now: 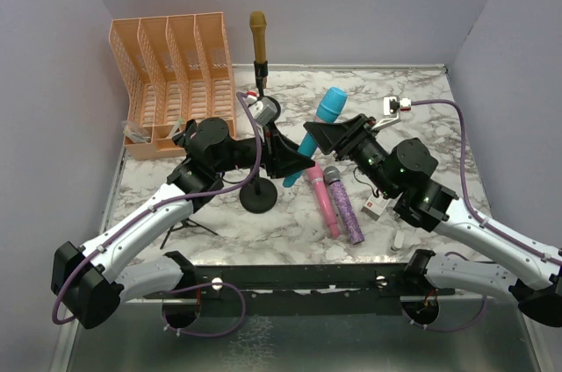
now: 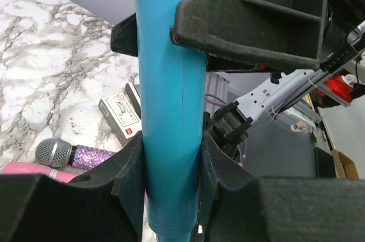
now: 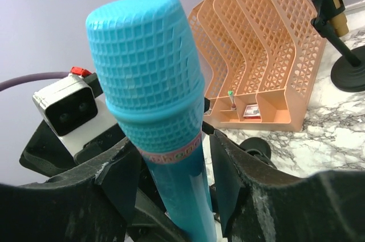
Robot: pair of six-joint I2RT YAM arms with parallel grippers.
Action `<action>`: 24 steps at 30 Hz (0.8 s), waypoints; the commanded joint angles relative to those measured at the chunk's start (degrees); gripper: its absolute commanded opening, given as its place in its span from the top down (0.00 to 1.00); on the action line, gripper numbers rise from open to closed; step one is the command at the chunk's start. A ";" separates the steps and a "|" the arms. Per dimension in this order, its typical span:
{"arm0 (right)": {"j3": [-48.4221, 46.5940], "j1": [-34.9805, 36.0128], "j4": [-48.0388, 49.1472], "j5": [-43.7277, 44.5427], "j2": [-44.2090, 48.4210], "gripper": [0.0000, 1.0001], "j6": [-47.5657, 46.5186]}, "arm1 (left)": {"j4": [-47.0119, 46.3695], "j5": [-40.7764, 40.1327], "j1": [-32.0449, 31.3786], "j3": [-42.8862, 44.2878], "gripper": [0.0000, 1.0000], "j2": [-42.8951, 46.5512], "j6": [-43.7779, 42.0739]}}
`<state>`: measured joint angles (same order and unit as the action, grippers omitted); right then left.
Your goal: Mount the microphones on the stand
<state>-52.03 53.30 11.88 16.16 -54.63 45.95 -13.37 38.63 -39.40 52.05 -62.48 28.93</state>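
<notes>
Left claw [image 2: 171, 168] clamps the cyan microphone [image 1: 330, 107]; right claw [image 3: 171, 162] stands parted around it, not touching. On the worktop [image 1: 413, 82], pink microphone [image 1: 321, 196] and purple microphone [image 1: 345, 205] lie beside the stand base [image 1: 258, 201].

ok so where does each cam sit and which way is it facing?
Top external: above and behind the bases, looking down on the table; left arm and right arm show.
Left wrist: on the left arm, looking along the left gripper at the cyan microphone.
Right wrist: on the right arm, looking past the right gripper toward the orange rack.
Shared: all three show the cyan microphone.
</notes>
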 commanded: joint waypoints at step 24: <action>-5.14 0.28 2.77 14.68 -1.97 0.99 -25.96 | 37.41 -36.59 -0.04 8.93 0.10 6.11 -25.19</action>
<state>-54.59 53.34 11.64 23.99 -56.07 26.92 12.38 16.43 -39.51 59.29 -59.51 11.46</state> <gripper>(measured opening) 0.386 0.894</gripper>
